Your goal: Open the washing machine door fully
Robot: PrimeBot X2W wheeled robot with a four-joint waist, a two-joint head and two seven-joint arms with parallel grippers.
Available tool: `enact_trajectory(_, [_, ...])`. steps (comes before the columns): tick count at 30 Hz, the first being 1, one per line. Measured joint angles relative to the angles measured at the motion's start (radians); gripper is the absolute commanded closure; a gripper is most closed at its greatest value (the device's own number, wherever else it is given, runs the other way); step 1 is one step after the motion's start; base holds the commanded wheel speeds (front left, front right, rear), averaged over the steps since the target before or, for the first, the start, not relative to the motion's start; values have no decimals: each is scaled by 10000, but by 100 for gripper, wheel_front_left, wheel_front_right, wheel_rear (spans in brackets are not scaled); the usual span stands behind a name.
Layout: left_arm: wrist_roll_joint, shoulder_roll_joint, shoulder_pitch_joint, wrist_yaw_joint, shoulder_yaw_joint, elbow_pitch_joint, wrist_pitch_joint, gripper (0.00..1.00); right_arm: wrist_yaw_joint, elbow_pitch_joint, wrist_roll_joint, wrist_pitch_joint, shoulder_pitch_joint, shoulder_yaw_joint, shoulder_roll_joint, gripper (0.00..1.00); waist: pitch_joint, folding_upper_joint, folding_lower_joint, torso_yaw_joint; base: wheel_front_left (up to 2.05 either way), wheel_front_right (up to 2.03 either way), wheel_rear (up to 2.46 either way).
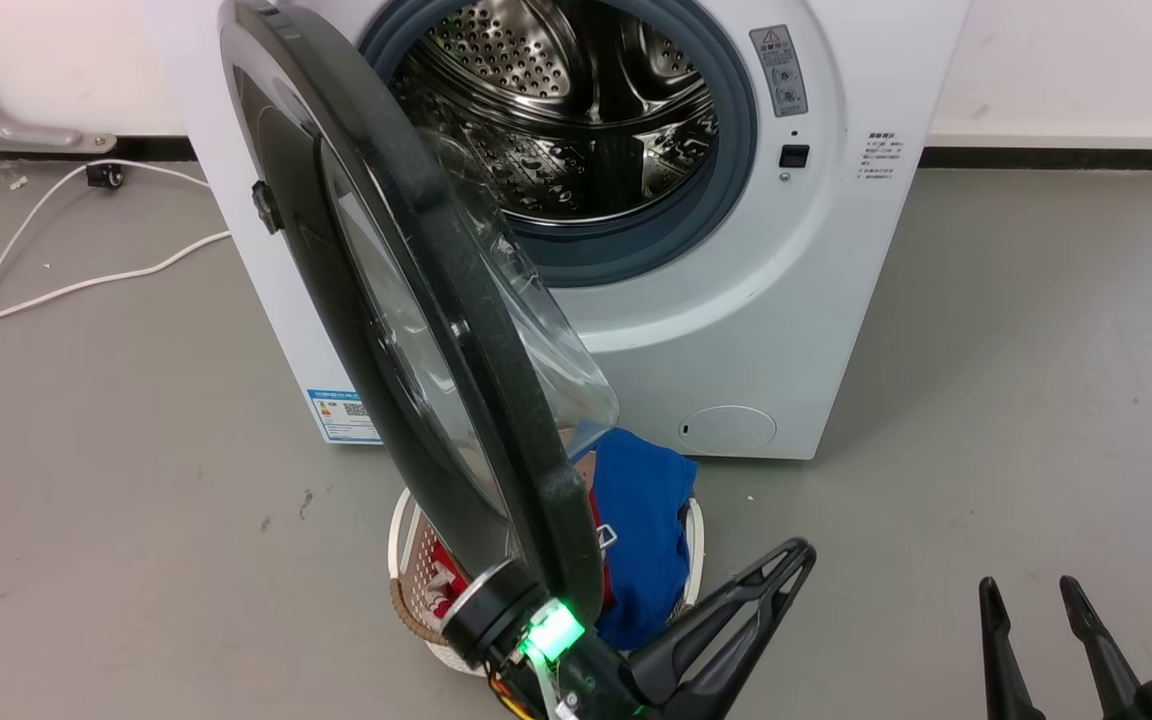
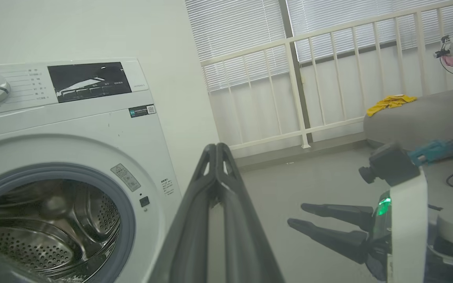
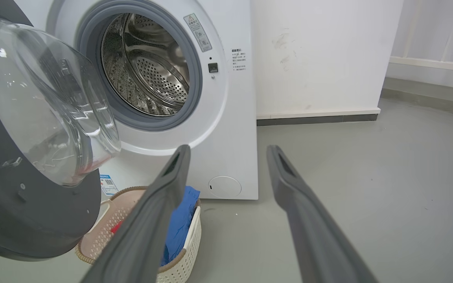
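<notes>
The washing machine door (image 1: pixel 406 330) stands swung out, its near edge just left of the left gripper (image 1: pixel 798 554), fingers pressed together, empty. The right gripper (image 1: pixel 1026 592), fingers spread, sits well right.

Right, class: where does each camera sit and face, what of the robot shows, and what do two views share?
Head: looks down at the washing machine, door swung out; left gripper, right gripper below.
Left wrist: faces the machine's front and a railing; own shut fingers, right gripper beside.
Right wrist: low, faces drum and door; own open fingers.
Shared: head and right wrist show the basket.
</notes>
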Motion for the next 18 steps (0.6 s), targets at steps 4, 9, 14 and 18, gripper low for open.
enact_trajectory(4, [-155,69,206,96,2,604,0,100,0,40,-13,0,-12,-8,0,0,84,0,0,6,0,0,0])
enact_trajectory(9, [-385,132,268,322,318,1363,0,100,0,104,-27,0,-47,-17,2,0,228,0,-1,49,0,0,0])
enact_trajectory(14, [-589,178,258,502,731,2146,0,100,0,171,-58,0,-224,10,2,0,466,0,0,80,0,0,0])
enact_trajectory(18, [-679,153,124,621,1080,2608,0,100,0,251,-92,0,-358,38,2,0,643,0,0,90,0,0,0])
